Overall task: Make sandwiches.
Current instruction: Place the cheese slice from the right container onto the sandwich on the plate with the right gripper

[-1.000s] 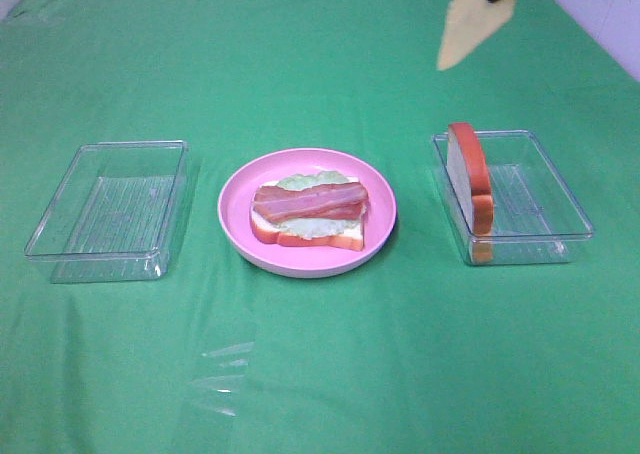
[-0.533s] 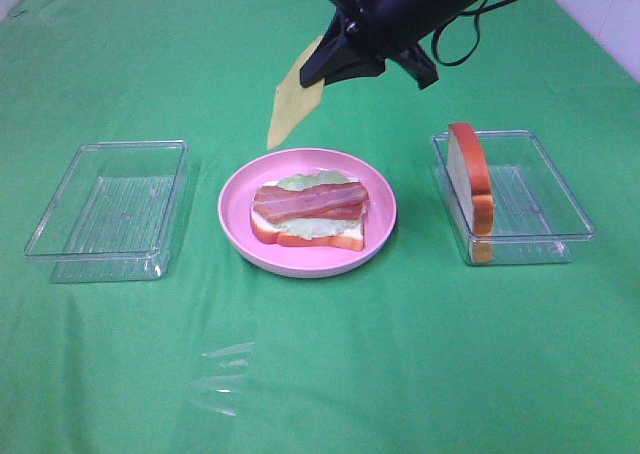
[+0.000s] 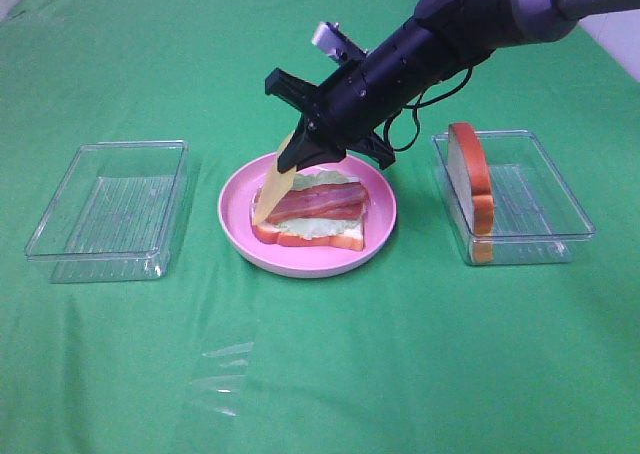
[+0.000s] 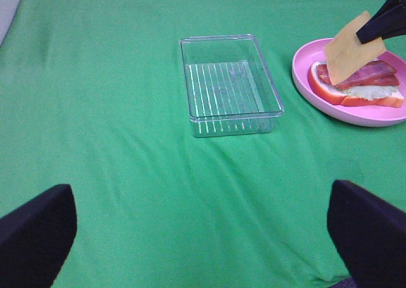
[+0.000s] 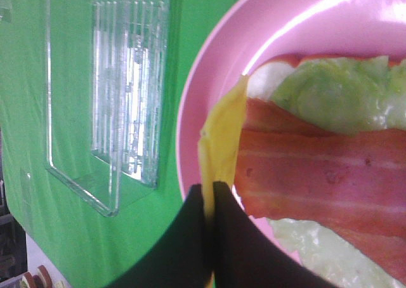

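Observation:
An open sandwich (image 3: 318,217) lies on the round pink plate (image 3: 300,264): a white bread slice with lettuce and bacon strips (image 3: 315,200) on top. My right gripper (image 3: 300,151) reaches in from the upper right and is shut on a yellow cheese square (image 3: 270,189). The cheese hangs tilted, its lower edge at the sandwich's left end. In the right wrist view the fingers (image 5: 190,237) pinch the cheese (image 5: 222,136) beside the bacon (image 5: 317,174). A second bread slice (image 3: 470,174) stands on edge in the right clear tray (image 3: 540,239). My left gripper (image 4: 203,237) hovers open, far from the plate (image 4: 355,115).
An empty clear tray (image 3: 110,209) sits left of the plate on the green cloth; the left wrist view shows the same tray (image 4: 228,85) ahead of the open fingers. A crumpled bit of clear film (image 3: 222,379) lies near the front.
The right arm has swept in from the upper right and come down over the plate, bringing the cheese from high above the table to the sandwich's left end.

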{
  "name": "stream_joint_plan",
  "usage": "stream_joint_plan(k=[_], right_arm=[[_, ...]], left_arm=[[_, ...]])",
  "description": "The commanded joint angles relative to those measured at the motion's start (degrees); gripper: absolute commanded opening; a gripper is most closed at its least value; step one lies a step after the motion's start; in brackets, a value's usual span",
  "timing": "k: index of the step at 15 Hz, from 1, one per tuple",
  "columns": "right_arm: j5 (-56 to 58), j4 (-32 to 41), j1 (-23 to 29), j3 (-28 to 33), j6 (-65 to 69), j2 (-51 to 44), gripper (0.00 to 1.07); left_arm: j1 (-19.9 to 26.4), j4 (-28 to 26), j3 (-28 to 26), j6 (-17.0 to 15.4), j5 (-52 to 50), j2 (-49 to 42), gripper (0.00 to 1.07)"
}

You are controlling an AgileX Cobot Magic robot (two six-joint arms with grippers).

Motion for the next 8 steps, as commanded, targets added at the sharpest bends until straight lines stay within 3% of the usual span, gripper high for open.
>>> stream_joint_plan(k=[1, 2, 5, 7, 8], right_arm=[[-0.1, -3.7, -0.1, -0.4, 1.0, 0.2, 0.00], [-0.2, -8.9, -0.1, -0.4, 3.0, -0.1, 0.00], [-0.2, -15.0, -0.1, -0.4, 6.8, -1.5, 0.00], [-0.1, -17.6, -0.1, -0.4, 7.1, -1.9, 0.12], [0.3, -17.6, -0.1, -0.4, 7.1, -1.9, 0.25]], left_arm=[[-0.1, -0.2, 0.1, -0.1, -0.5, -1.1, 1.00], [-0.1, -0.2, 0.1, -0.1, -0.5, -1.1, 1.00], [-0.1, -0.2, 0.1, -0.1, -0.5, -1.1, 1.00], [-0.1, -0.2, 0.1, -0.1, -0.5, -1.1, 1.00], [-0.1, -0.2, 0.1, -0.1, -0.5, -1.1, 1.00]])
